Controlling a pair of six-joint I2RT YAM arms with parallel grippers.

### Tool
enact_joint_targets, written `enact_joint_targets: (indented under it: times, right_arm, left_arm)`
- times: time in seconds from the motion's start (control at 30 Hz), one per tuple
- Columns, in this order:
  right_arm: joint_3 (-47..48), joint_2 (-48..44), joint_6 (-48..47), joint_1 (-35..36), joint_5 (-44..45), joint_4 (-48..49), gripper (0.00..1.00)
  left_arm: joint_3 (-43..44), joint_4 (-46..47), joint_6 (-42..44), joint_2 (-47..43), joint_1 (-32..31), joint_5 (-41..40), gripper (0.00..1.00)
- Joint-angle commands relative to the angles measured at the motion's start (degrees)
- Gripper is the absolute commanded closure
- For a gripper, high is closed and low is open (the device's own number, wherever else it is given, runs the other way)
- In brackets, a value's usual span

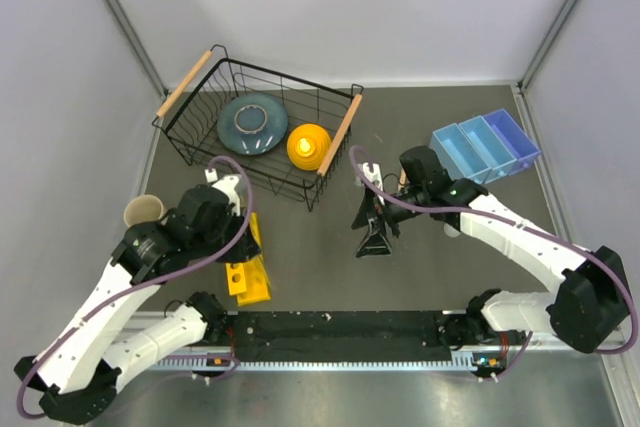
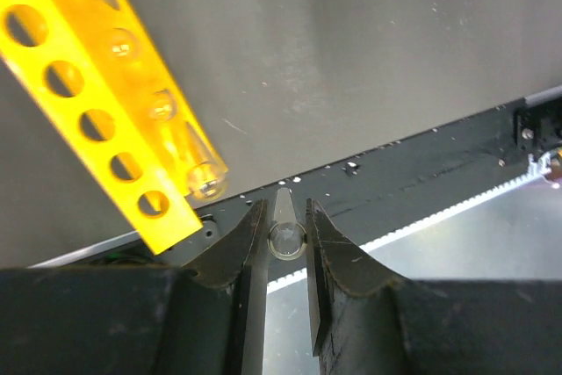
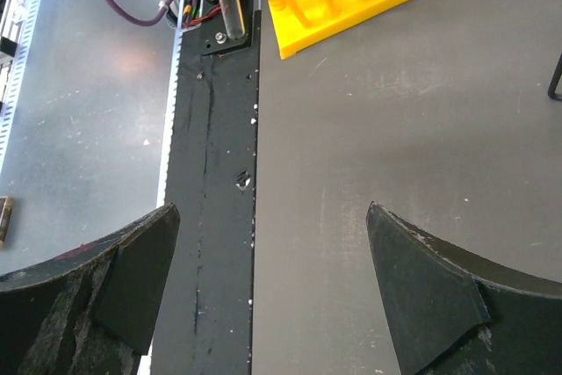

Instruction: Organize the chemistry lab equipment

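Observation:
A slim clear glass tube stands between my left gripper's fingers, which are shut on it, its round end facing the camera. Just up and left of it is a yellow test tube rack with other clear tubes lying in its holes. From above, the left arm hangs over this rack at the table's near left. My right gripper is open with nothing between its fingers, over the bare grey table near the black front rail. In the top view it sits mid-table.
A black wire basket at the back holds a blue-grey plate and a yellow dome. Blue trays stand at the back right. A paper cup sits at the left edge.

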Motion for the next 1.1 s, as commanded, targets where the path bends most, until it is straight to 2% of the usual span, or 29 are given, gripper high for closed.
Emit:
enact_joint_targets:
  times: [0.0,0.2,0.4,0.8,1.07]
  right_arm:
    - [-0.30,-1.92,-1.43,-1.07,-2.02,1.81,0.12]
    - [-0.92,-2.27,-1.43,-1.77,-2.02,2.43,0.12]
    - [-1.10,-2.45,-1.08,-2.21,-2.29,2.69,0.12]
    - [-1.54,-2.62,-0.72,-2.74,-2.81,3.04,0.12]
    - [-1.80,-2.80,-0.55,-3.09,-2.99,3.22,0.12]
  left_arm:
    - [3.41,-5.81,1.55,-2.10,0.16,-9.68,0.96]
    - [5.60,-8.01,2.16,-3.78,0.16,-14.51,0.96]
    - [3.24,-7.57,3.04,-5.01,0.16,-15.83,0.96]
    - [1.13,-0.46,3.83,-5.18,0.16,-14.78,0.96]
    - [-0.63,1.04,4.36,-4.13,0.16,-14.78,0.96]
